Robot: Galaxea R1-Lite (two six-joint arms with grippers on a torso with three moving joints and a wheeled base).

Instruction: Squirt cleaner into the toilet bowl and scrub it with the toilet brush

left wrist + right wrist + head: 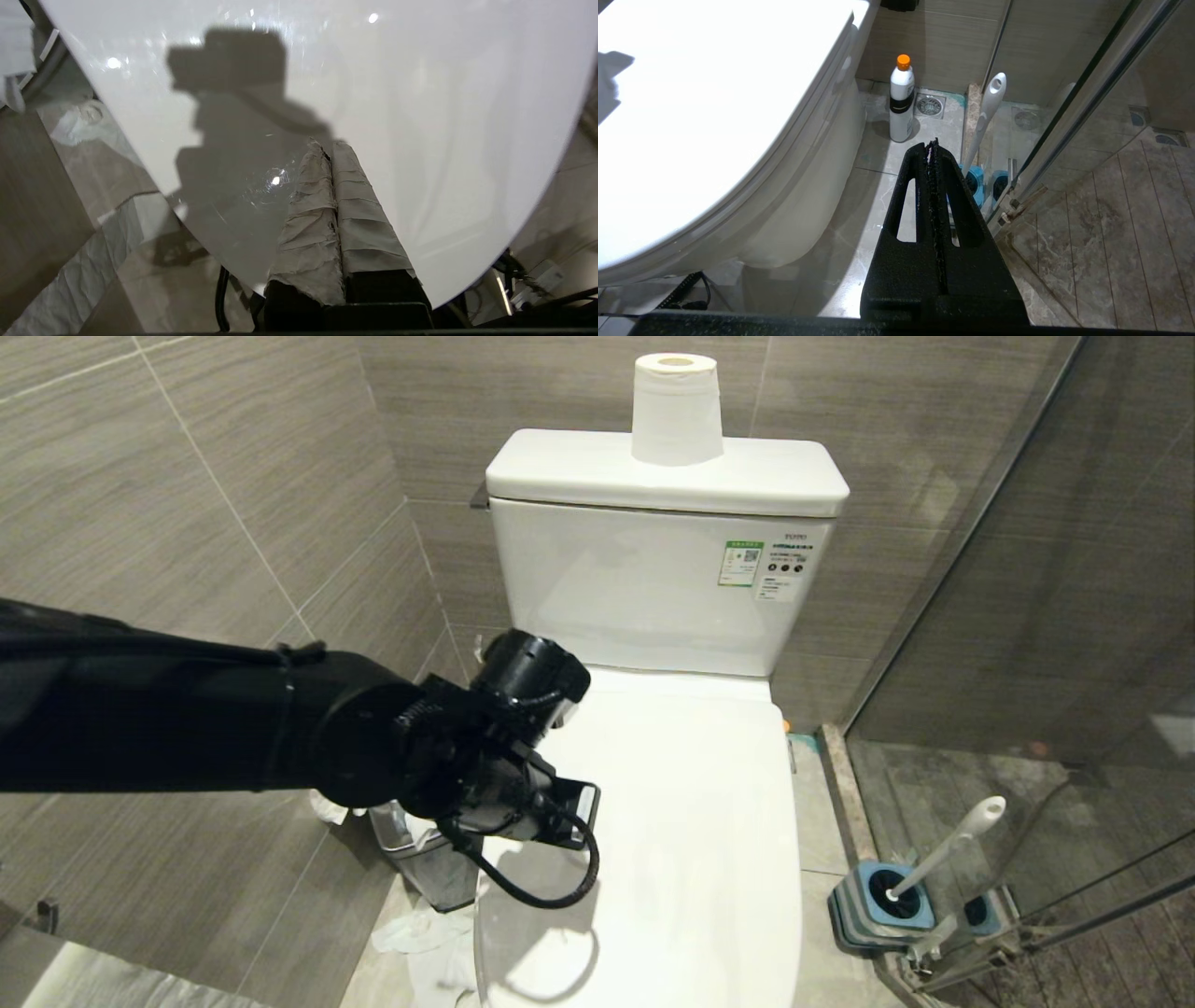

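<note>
lid: toilet lid down
left tool: closed, empty, above lid
right tool: closed, empty
brush: toilet brush in holder

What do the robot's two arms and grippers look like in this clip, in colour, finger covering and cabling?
The left arm is matte black, with a cylindrical black wrist camera and a looping black cable. The left gripper has two long fingers wrapped in wrinkled pale grey tape over black bases. The right gripper is bare, grainy black plastic: two tapering fingers, each with an elongated slot.
</note>
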